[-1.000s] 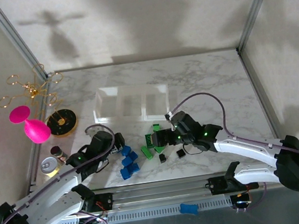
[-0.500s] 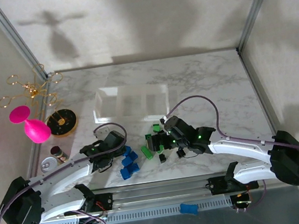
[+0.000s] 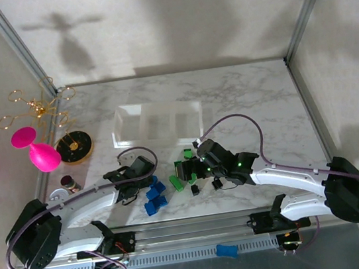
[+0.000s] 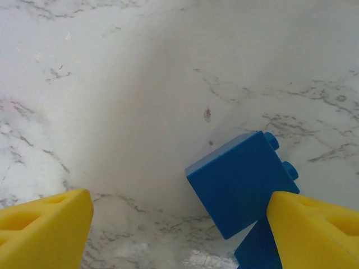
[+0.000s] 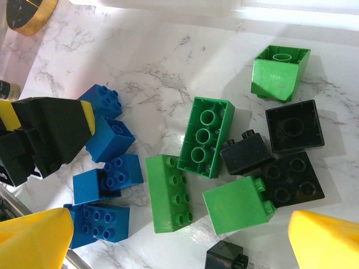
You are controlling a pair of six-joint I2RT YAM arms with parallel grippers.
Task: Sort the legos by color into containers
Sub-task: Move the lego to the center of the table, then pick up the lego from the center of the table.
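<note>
Left gripper [image 4: 179, 238] first: its jaws are standing wide apart and gripping nothing, with the yellow fingertips [image 4: 47, 230] hanging low over the marble table [image 4: 140, 84]. A blue brick [image 4: 241, 188] is sitting tilted between them. It is lying right up against the finger on the right of the wrist view, and a broad stretch of bare marble is showing on its other side. A second blue brick [image 4: 255, 255] is peeking out just beneath it. From above, this arm is reaching in at the upper edge of the blue bricks [image 3: 155, 197], which are lying bunched together near the table's front edge.

Over to the right gripper [image 5: 179, 249]: it too is gaping as wide as it goes, holding nothing, and hovering above the mixed pile. Below it the green bricks [image 5: 206, 136] are lying close together. One long one is showing its studs, another is just beside it, and a third is touching the black bricks [image 5: 291, 179]. A fourth green brick [image 5: 280, 72] is resting upside down, a little apart at the far side. One small black brick [image 5: 224, 258] is sitting near the bottom edge of that view.

Further out, the containers [image 3: 157, 121] are standing mid-table as three joined clear compartments. Every brick is lying on the marble in front of them. Off to the left, the black and gold dish [image 3: 74, 147] is sitting by the table's edge.
</note>
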